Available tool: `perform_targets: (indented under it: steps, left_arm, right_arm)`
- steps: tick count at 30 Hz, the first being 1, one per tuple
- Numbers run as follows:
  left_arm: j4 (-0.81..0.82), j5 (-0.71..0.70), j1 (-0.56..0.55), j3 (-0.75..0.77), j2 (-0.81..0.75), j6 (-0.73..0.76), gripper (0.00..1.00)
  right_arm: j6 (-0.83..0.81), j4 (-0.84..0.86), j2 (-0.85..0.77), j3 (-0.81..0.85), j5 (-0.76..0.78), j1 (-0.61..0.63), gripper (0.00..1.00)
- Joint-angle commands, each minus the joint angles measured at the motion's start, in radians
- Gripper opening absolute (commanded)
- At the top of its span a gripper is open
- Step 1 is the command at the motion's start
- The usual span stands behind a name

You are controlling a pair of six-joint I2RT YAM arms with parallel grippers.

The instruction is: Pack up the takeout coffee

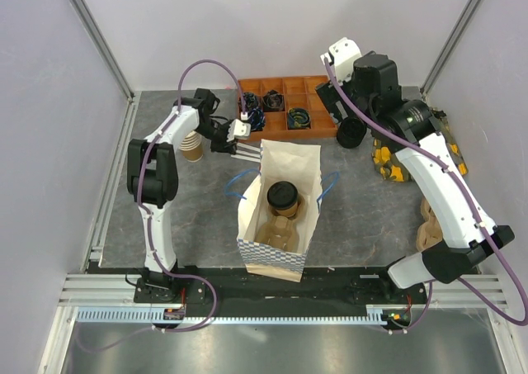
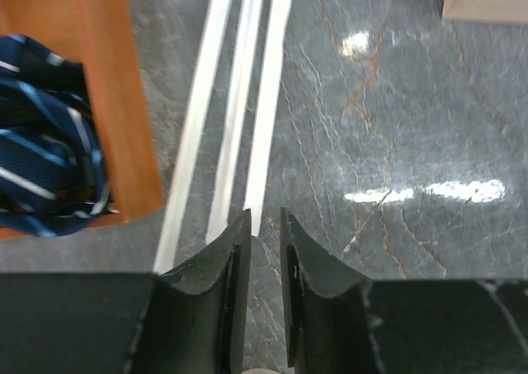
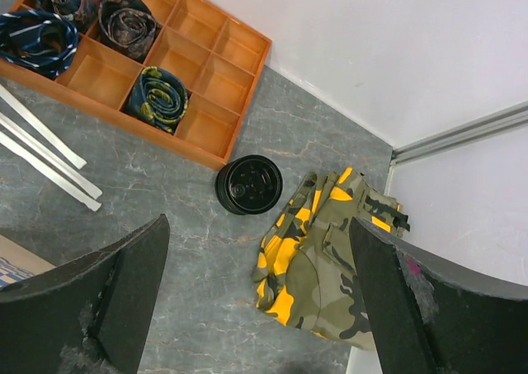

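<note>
The takeout coffee (image 1: 283, 196), a tan cup with a black lid, stands upright inside the open paper bag (image 1: 290, 154) at the table's middle. My left gripper (image 1: 233, 145) hovers low left of the bag's far rim, over three white sticks (image 2: 241, 101) that lie beside the orange tray (image 2: 111, 101). Its jaws (image 2: 264, 219) are narrowed to a slit; I see only table through it, and one stick's end lies just past the tips. My right gripper (image 1: 334, 101) is raised at the back right and stands wide open (image 3: 257, 225) with nothing between its fingers.
The orange tray (image 1: 285, 101) with rolled ties sits at the back. A stack of lidless paper cups (image 1: 191, 147) stands by the left arm. Black lids (image 3: 248, 184) and a camouflage cloth (image 3: 330, 258) lie back right. Walls close in on three sides.
</note>
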Motion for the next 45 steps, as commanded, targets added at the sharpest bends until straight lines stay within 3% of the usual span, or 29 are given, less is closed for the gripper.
perform_targets:
  steps: [1,13,45]
  left_arm:
    - [0.007,0.001,-0.008,-0.04,-0.001,0.113,0.27]
    - [0.077,0.02,-0.018,-0.071,-0.072,0.066,0.27]
    - [0.068,-0.077,-0.069,0.075,0.157,0.095,0.32]
  right_arm:
    - [0.01,0.0,-0.035,-0.006,0.038,-0.006,0.98]
    - [0.006,-0.003,-0.034,-0.016,0.034,-0.006,0.98]
    - [-0.006,-0.04,-0.035,-0.015,0.055,-0.009,0.98]
